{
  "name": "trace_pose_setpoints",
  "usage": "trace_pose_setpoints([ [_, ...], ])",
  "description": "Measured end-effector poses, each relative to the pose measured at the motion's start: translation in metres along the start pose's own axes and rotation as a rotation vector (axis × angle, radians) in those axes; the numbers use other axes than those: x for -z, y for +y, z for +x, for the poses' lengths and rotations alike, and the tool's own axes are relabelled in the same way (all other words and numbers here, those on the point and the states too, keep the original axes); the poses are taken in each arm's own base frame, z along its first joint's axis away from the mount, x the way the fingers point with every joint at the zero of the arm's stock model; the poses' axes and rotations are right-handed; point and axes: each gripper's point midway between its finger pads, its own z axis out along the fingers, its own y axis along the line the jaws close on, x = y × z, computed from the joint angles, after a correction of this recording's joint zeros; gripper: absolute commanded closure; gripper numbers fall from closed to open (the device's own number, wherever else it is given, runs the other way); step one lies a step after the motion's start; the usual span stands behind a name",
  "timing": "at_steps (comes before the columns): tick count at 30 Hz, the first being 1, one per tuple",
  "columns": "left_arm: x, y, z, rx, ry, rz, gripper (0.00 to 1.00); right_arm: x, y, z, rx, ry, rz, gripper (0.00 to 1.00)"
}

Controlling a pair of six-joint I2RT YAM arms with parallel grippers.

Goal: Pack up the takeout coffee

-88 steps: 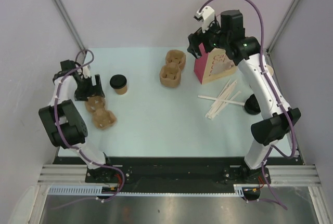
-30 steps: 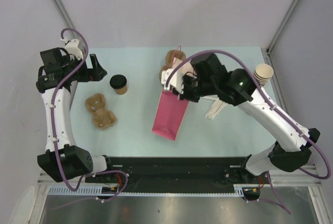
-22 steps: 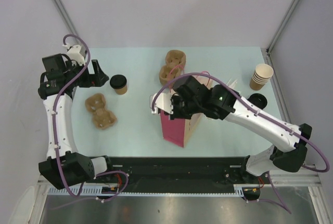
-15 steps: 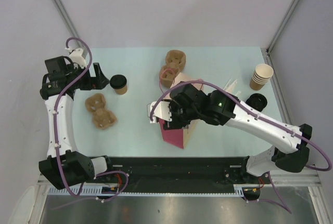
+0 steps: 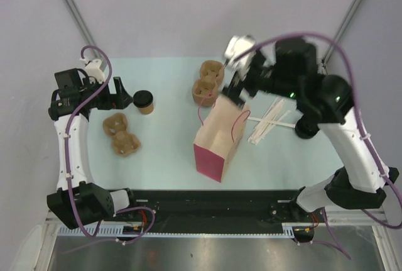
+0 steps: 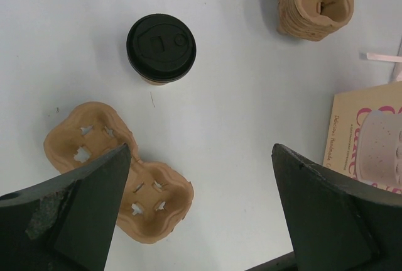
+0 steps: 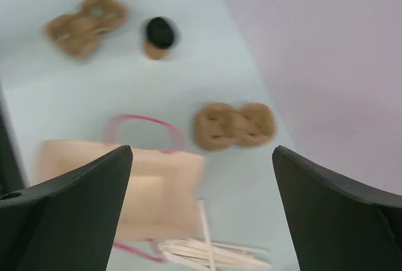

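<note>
1. Left jaws gape wide and empty, hovering high and well clear of the takeout coffee (image 6: 161,49). That's the brown cup with the black lid, upright on the left side of the tabletop (image 5: 163,158).
2. Right jaws are spread wide too, nothing in them, up above the far end of the pink paper bag (image 5: 217,139). That wrist view is blurred.
3. The bag sits mid-tabletop, well apart from the cup, pale printed face showing. It's upright.
4. My read: the step in hand is the grab on the cup. Set the jaws either side of the paper wall, below the lid rim, and squeeze gently, because paper crushes and lids pop.
5. Watch the pulp cup carrier (image 6: 154,199) near the cup; a low finger could clip it.
6. Keep the cup level on the carry, and check the bag's mouth before lowering in.
</note>
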Motion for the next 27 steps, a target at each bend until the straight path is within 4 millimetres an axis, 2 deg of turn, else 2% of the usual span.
trace_pose_setpoints([
  [2, -0.001, 0.000, -0.001, -0.001, -0.005, 0.001, 0.01, 0.017, -0.054, 0.007, -0.083, -0.009, 0.138, 0.02],
  [4, -0.002, 0.001, -0.004, -0.003, -0.015, 0.000, 0.00, 0.029, -0.095, 0.026, -0.155, 0.011, 0.227, 0.03],
  [6, -0.003, 0.002, -0.007, -0.004, -0.027, -0.002, 0.01, 0.029, -0.113, 0.052, -0.222, 0.053, 0.234, 0.05],
  [7, -0.004, 0.003, -0.009, -0.007, -0.038, -0.003, 0.00, 0.025, -0.116, 0.066, -0.256, 0.079, 0.213, 0.05],
  [10, -0.011, 0.008, -0.009, -0.019, -0.060, -0.008, 0.01, 0.005, -0.110, 0.106, -0.345, 0.172, 0.112, 0.05],
  [14, -0.018, 0.012, 0.002, -0.017, -0.046, -0.013, 0.01, -0.023, -0.088, 0.154, -0.423, 0.300, -0.031, 0.09],
  [17, -0.017, 0.010, 0.008, -0.031, -0.022, -0.002, 0.00, -0.032, -0.072, 0.179, -0.462, 0.376, -0.102, 0.13],
  [22, -0.020, 0.017, 0.022, 0.000, 0.047, 0.029, 0.01, -0.036, -0.055, 0.196, -0.472, 0.436, -0.170, 0.31],
  [25, -0.022, 0.037, 0.035, 0.061, 0.097, 0.017, 0.01, -0.040, -0.045, 0.202, -0.466, 0.460, -0.202, 0.44],
  [27, -0.024, 0.051, 0.043, 0.093, 0.125, -0.006, 0.01, -0.043, -0.036, 0.210, -0.464, 0.488, -0.225, 0.56],
])
